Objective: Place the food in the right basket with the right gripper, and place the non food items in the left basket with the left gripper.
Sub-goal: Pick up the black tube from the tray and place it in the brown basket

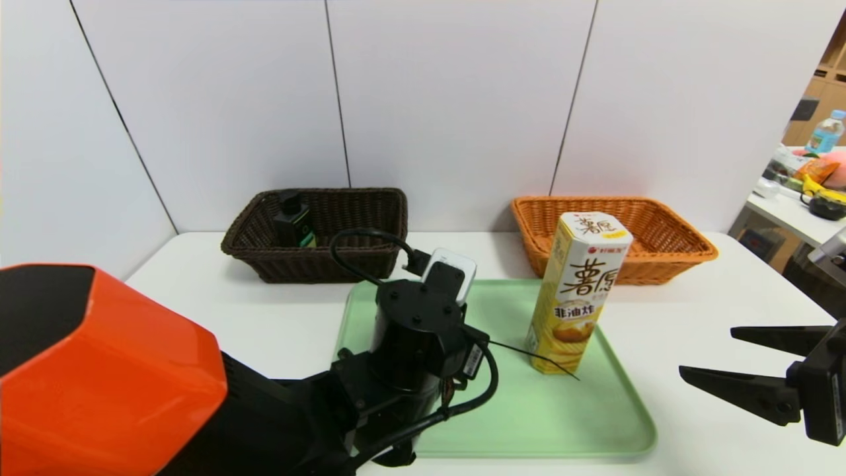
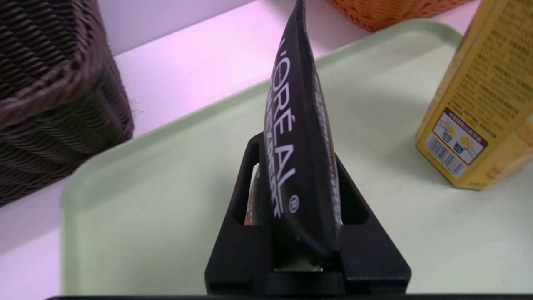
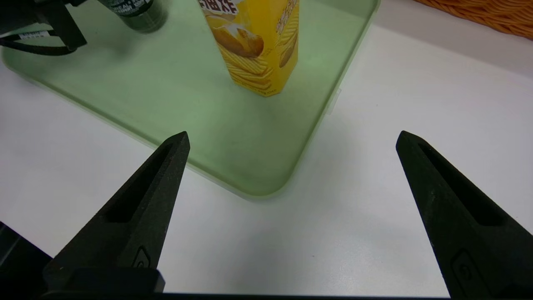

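Observation:
My left gripper [image 2: 297,171] is shut on a black L'Oréal tube [image 2: 291,125], held upright over the green tray [image 2: 145,200]. In the head view the left gripper [image 1: 446,279] is at the tray's far left part, and a pale part of the gripper shows past the wrist. The tube's dark cap [image 3: 139,14] is down near the tray; I cannot tell whether they touch. A tall yellow chips box [image 1: 578,291] stands on the tray. My right gripper [image 1: 707,352] hangs open over the table, right of the tray [image 3: 166,91], holding nothing.
The brown basket [image 1: 310,261] at the back left holds a black bottle [image 1: 293,221]. At the back right is the orange basket [image 1: 661,258], with nothing showing inside it. A second table with clutter [image 1: 813,178] lies beyond the right edge.

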You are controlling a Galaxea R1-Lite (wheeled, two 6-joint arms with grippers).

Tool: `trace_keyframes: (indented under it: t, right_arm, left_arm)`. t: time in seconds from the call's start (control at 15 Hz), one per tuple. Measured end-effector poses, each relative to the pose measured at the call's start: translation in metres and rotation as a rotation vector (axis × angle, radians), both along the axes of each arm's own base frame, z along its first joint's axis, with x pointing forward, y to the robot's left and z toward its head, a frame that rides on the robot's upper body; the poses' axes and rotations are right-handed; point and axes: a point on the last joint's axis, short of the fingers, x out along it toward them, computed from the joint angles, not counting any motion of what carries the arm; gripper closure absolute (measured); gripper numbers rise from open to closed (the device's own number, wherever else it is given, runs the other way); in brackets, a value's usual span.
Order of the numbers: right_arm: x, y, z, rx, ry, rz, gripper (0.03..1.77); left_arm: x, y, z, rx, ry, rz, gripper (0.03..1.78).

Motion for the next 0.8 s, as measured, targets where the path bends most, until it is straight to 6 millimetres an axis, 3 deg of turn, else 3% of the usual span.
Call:
trace_keyframes:
  t: [0.6,0.8]
  right_arm:
    - [-0.003,0.0,0.0,0.003,-0.005,-0.001,0.09]
    - [-0.003,0.0,0.0,0.003,-0.004,0.002,0.09]
  left_arm:
    - [0.007,0.07,0.08,-0.089,-0.068,0.057,1.48]
    - [0.027,0.106,0.106,-0.108,-0.082,0.111,1.48]
